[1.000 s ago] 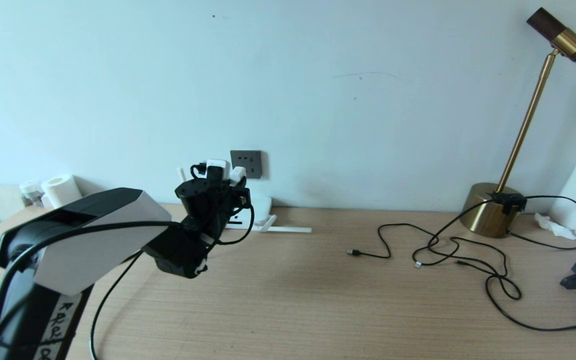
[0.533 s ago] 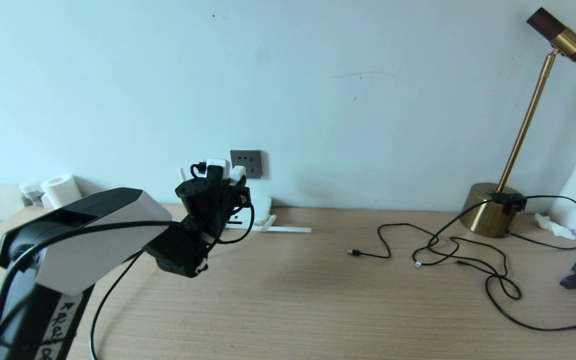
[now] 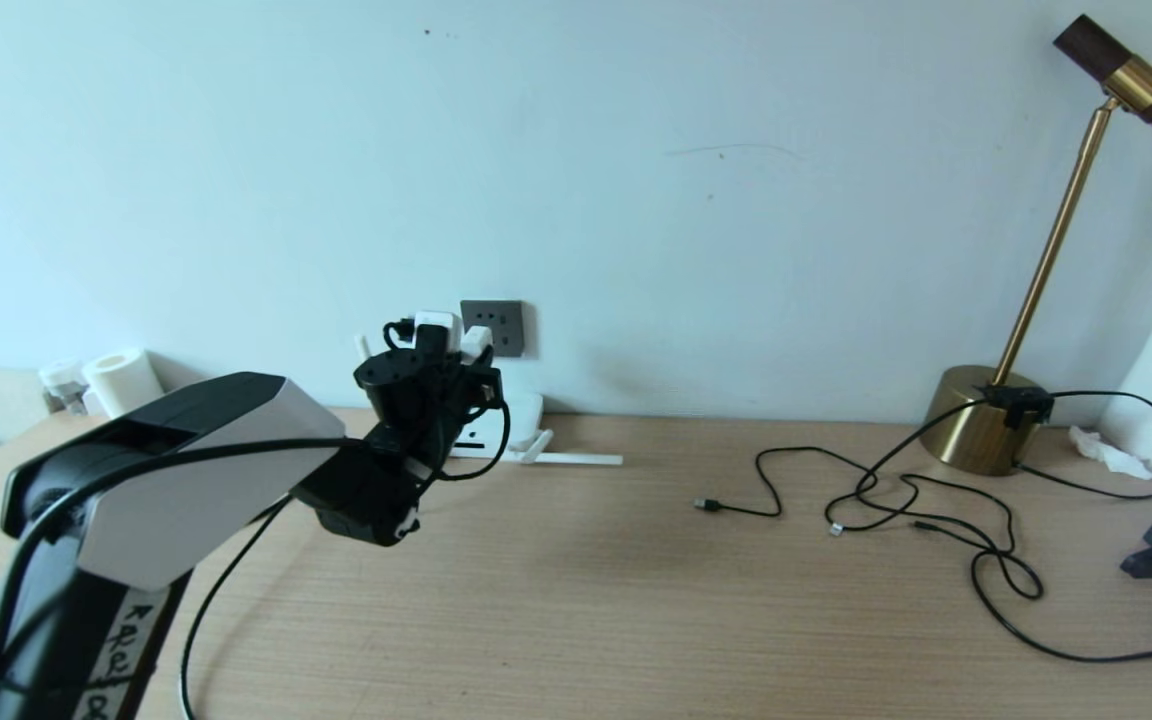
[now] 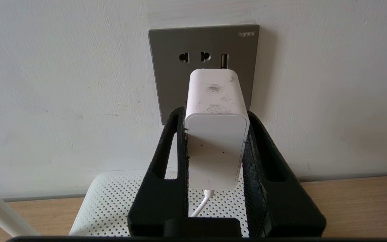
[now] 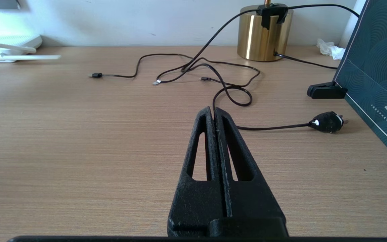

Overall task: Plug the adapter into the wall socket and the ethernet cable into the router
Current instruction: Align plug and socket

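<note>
Left tool [image 4: 215, 148] is clamped on the adapter [image 4: 216, 134], held up off the worktop [image 3: 636, 600] above the router [image 4: 113, 201], with the wall socket [image 4: 203, 67] straight ahead and close, adapter's long axis aimed at the plate, contact unclear. Left arm is stretched forward toward the wall. Right tool [image 5: 215, 116], far off to the right, is pressed together and empty, low over the worktop, not seen from the head camera.
</note>
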Robot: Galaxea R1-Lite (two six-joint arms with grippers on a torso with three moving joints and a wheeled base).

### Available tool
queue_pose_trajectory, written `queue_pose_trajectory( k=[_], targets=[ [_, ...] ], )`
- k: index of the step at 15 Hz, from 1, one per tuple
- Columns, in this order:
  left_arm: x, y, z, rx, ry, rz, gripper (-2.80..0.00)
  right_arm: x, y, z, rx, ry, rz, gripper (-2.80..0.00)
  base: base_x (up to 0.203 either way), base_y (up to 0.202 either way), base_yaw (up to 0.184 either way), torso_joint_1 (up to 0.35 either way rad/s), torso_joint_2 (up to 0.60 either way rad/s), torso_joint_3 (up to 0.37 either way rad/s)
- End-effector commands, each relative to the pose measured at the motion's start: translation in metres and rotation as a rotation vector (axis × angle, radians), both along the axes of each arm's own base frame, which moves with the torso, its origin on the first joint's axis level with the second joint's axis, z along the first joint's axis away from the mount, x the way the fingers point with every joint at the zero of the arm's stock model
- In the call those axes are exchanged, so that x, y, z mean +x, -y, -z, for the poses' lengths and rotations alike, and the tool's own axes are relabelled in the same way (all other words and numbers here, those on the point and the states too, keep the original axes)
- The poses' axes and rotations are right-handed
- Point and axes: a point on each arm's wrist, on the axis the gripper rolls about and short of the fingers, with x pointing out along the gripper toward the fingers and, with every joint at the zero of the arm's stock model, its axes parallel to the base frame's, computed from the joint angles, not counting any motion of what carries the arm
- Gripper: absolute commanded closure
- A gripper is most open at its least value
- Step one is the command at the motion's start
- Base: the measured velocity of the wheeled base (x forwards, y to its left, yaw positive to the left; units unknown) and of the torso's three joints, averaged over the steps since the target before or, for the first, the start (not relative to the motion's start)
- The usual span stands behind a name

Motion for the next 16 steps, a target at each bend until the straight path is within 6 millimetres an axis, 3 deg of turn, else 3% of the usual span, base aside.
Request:
queue_pose_trajectory(
  k=[1,16],
  targets=[
    [0.001,0.001,0.001,-0.001,0.006,-0.001,0.00,0.001,0.000,0.003,0.000,-0.010,0.000,0.00,0.000,0.000,0.000,0.000,0.00,0.000],
    [0.013,0.005,-0.001,-0.008,0.003,-0.042,0.00,0.001,0.000,0.003,0.000,-0.010,0.000,0.00,0.000,0.000,0.000,0.000,0.00,0.000]
  ],
)
